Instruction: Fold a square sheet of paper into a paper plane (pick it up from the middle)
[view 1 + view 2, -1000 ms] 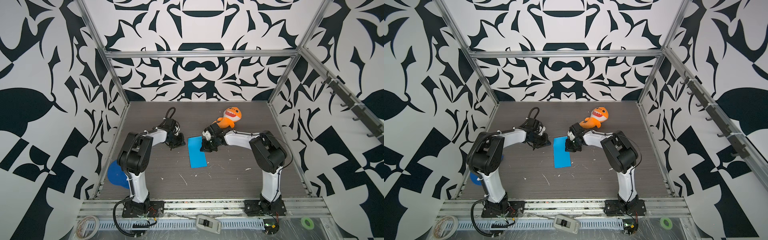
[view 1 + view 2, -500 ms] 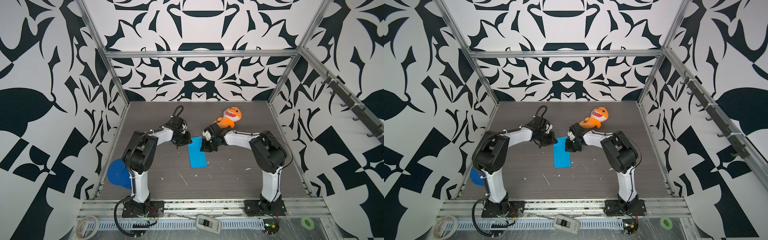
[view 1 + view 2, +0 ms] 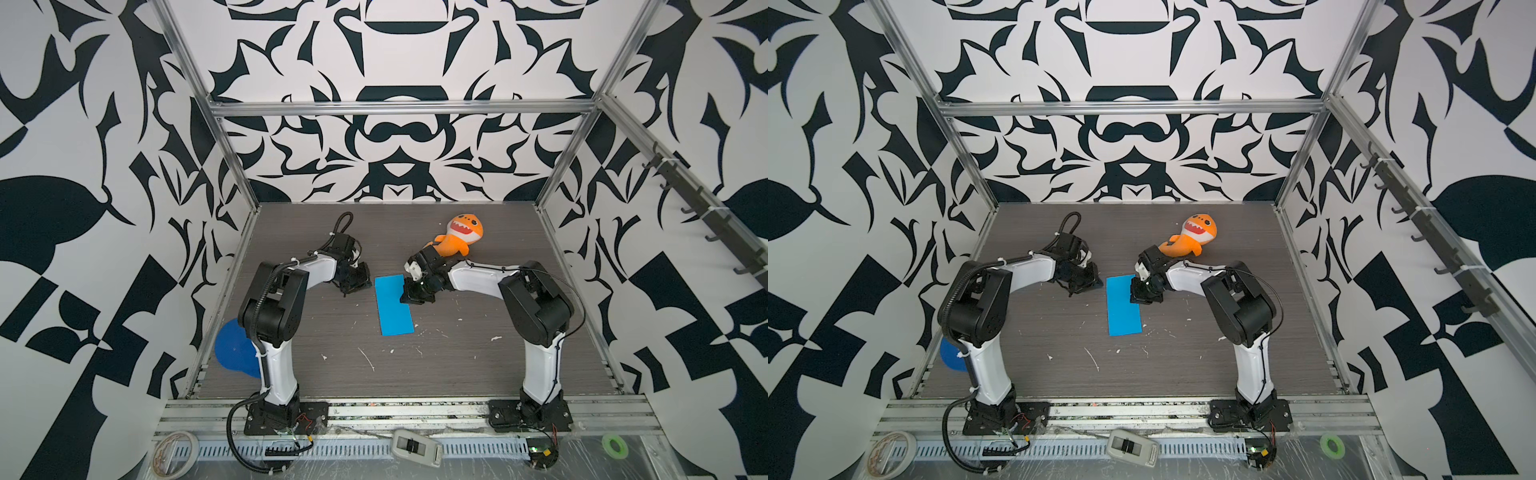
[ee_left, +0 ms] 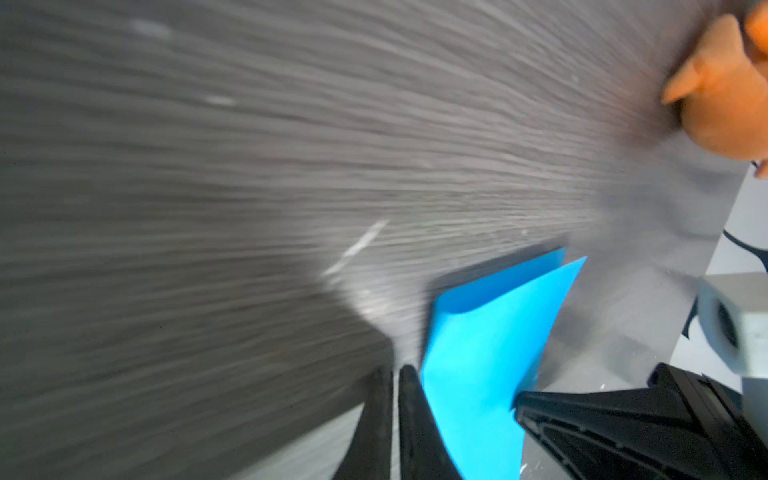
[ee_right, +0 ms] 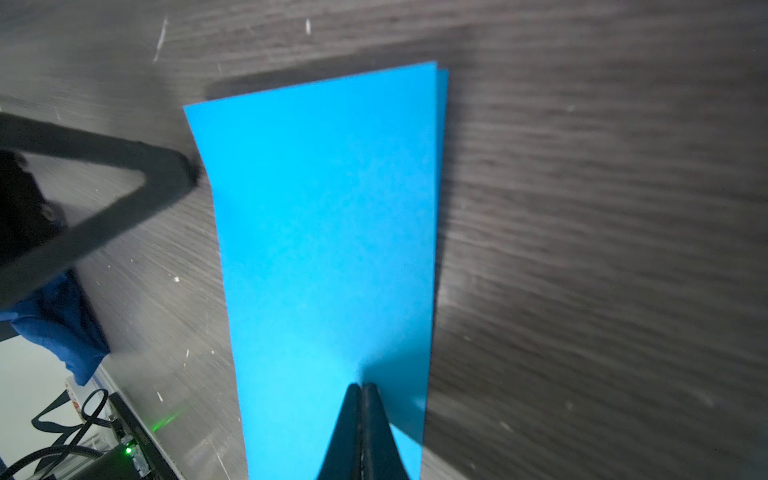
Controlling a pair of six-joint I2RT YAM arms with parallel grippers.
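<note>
The square sheet of paper (image 3: 392,305) (image 3: 1123,307) lies on the dark table folded into a narrow bright blue rectangle. At one end its two layers sit slightly offset (image 5: 328,228). My right gripper (image 3: 409,297) (image 3: 1140,297) (image 5: 362,386) is shut, its tips resting on top of the paper near the far right corner. My left gripper (image 3: 365,286) (image 3: 1094,284) (image 4: 395,370) is shut too, holding nothing, right beside the paper's (image 4: 486,353) far left edge. The left wrist view is motion-blurred. No paper plane shape shows.
An orange shark plush (image 3: 459,239) (image 3: 1192,239) lies just behind the right gripper. A dark blue cloth (image 3: 232,349) (image 3: 951,353) sits at the table's left edge behind the left arm. White scraps (image 3: 368,359) dot the near table. Patterned walls enclose three sides.
My left gripper has moved right and back again, beside the paper's far left edge. The right gripper and the paper have stayed where they were.
</note>
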